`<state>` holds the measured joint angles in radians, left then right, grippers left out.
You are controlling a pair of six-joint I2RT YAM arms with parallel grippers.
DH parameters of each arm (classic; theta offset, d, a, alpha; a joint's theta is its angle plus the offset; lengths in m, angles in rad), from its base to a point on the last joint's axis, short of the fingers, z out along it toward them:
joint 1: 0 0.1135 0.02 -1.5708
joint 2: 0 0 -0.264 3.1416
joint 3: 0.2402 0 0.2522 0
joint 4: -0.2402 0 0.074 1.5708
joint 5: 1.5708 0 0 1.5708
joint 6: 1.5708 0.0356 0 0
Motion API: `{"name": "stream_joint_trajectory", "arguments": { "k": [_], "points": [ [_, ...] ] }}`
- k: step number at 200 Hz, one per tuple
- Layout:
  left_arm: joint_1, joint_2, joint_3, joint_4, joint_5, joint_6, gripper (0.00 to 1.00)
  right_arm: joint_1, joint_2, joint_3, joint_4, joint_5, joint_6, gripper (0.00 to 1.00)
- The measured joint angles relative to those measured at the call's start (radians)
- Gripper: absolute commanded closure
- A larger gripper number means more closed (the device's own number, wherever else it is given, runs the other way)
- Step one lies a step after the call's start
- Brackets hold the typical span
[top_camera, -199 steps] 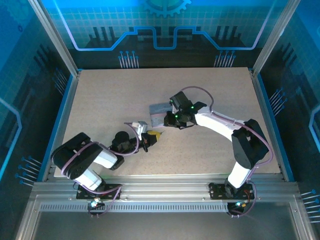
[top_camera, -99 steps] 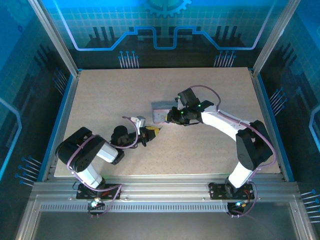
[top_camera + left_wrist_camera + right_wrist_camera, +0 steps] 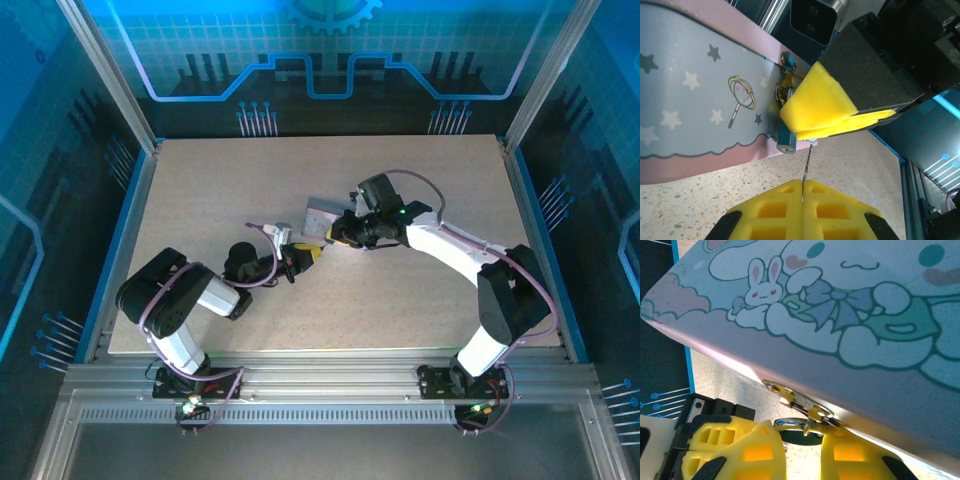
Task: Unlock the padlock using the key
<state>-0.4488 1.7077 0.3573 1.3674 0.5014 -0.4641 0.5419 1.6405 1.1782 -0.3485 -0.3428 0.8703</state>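
Widest first: the desk is speckled and pale, and near its middle lies the tin, pastel, printed with stars and a rabbit, with both arms meeting at its near edge. From the right, the right fingers are drawn narrow. They look clamped on the padlock, which hangs by its shackle from the tin's little hasp, the bluish body poking out just below the yellow pads. From the left, the left fingers are pressed together with the key pinched between them, a thin sliver sticking straight out toward the lock. Here's the tricky bit: the key's tip sits just beside the lock's lower end, a shade to the side of the round keyhole on its bottom face, and not in it as far as I can tell. So the job in hand, I'd say, is insertion, and it wants patience. The tip needs nudging sideways until it meets the keyhole, with the blade lined up along the lock body rather than at a slant. Then comes a slow, straight feed. The right side has to hold that body dead steady, because a lock dangling on a hasp will swing away from any push. A blade that thin may flex or slip in the pads if it's forced, so only once it seats fully should the left wrist roll to turn it.
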Motion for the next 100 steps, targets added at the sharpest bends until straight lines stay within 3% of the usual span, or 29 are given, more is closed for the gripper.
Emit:
{"name": "stream_joint_trajectory", "arguments": {
  "k": [100],
  "points": [
    [0.036,0.047,0.029,0.001,0.072,-0.090,1.00,-0.018,-0.015,-0.054,0.077,-0.011,0.065,0.95]
  ]
}}
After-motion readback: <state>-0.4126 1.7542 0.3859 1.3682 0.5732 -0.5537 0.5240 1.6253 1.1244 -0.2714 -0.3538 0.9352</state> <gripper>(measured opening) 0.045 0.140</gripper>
